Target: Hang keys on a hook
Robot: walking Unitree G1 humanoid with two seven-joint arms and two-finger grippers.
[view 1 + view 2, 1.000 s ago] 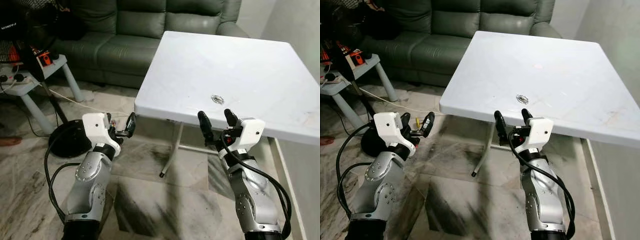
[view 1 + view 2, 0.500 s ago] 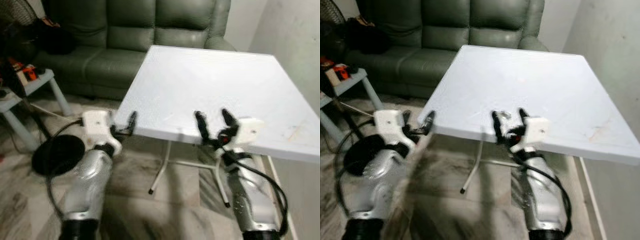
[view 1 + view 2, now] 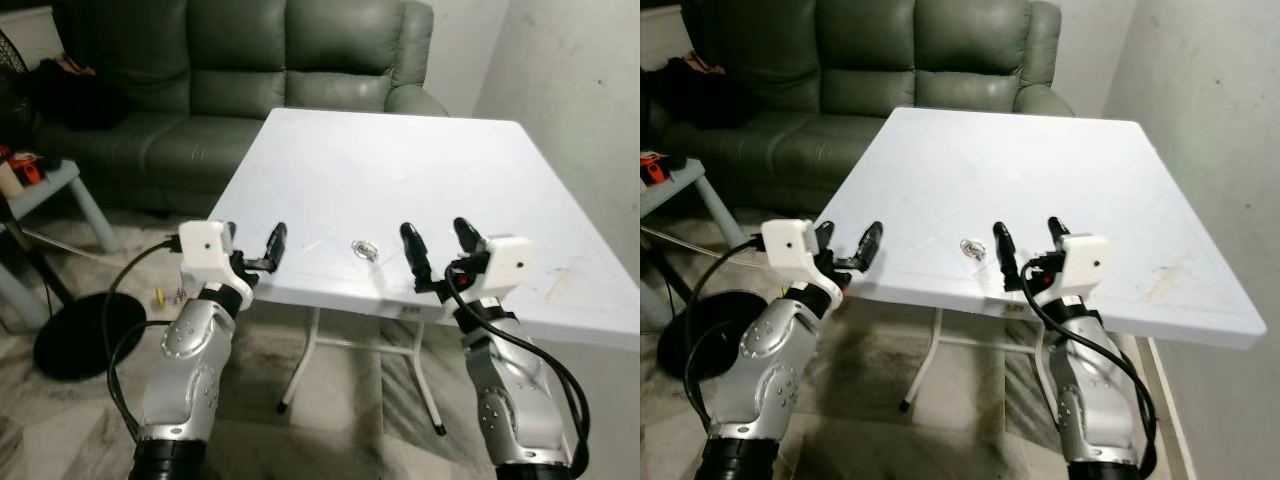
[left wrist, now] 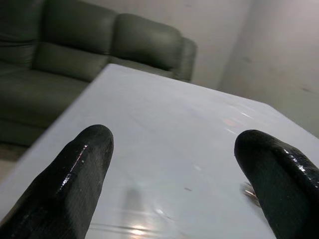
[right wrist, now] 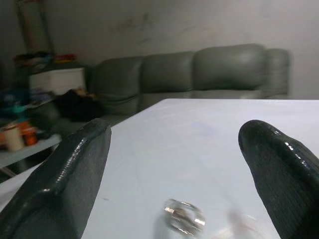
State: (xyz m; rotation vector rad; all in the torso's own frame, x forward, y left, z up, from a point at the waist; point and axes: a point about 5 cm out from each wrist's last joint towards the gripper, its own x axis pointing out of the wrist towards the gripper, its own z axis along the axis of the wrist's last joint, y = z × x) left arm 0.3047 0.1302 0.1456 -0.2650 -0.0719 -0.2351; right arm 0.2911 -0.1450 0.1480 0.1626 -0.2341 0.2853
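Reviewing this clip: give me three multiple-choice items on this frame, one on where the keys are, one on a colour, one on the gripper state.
1. Where are the keys?
A. on the white table
B. on the sofa
C. on the floor

2. What colour is the sofa?
A. red
B. grey-green
C. white

3. How are the right gripper fingers?
A. shut on the keys
B. open, holding nothing
C. shut, holding nothing

Answers:
1. A, they lie near the table's front edge, between the left gripper and the right.
2. B, by its cushions.
3. B, the right wrist view shows a wide gap.
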